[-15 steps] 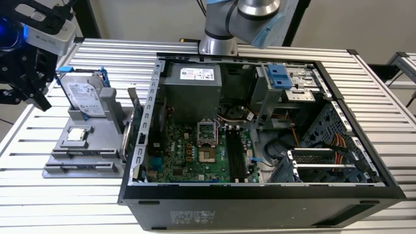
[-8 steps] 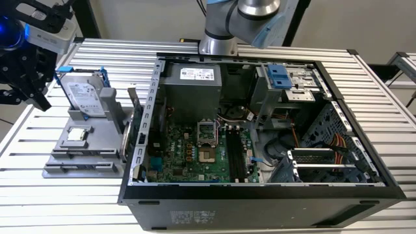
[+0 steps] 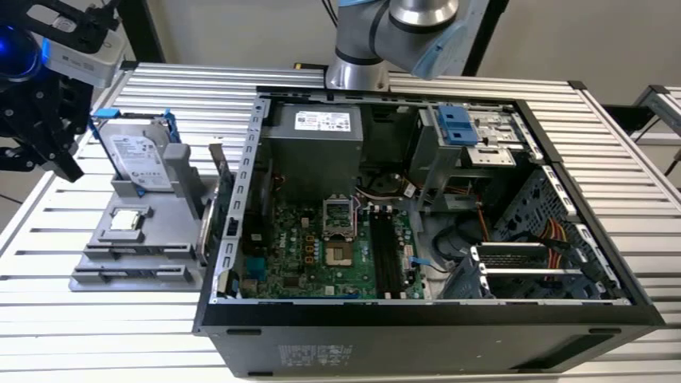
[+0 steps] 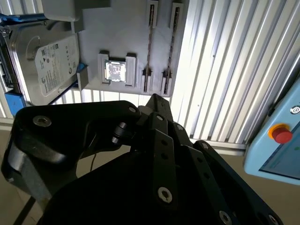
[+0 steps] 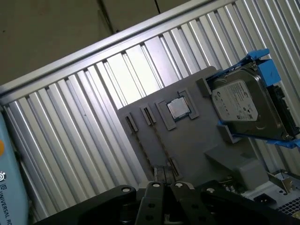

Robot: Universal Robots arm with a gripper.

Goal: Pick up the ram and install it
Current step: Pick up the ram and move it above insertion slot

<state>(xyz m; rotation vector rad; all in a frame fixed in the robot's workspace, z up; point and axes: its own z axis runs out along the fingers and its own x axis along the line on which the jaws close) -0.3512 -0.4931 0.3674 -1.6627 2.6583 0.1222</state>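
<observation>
Exterior view: the gripper (image 3: 45, 144), closed, hovers above the table's edge near the tray (image 3: 94, 281); the ram (image 4: 150, 51) apparently stands slotted there in the second wrist view, uninstalled.

A table (image 3: 117, 335) of ribbed silver metal slats carries everything here, and light glares white off those slats (image 5: 126, 70) in the first wrist view. Behind the table are a plain pale wall (image 3: 596, 40) and 2 dark posts (image 3: 143, 32). Beside the table, at the exterior view's right, stands a 2nd slatted table (image 3: 665, 104). Past the table's edge lies a dull brown floor (image 5: 56, 28).
</observation>
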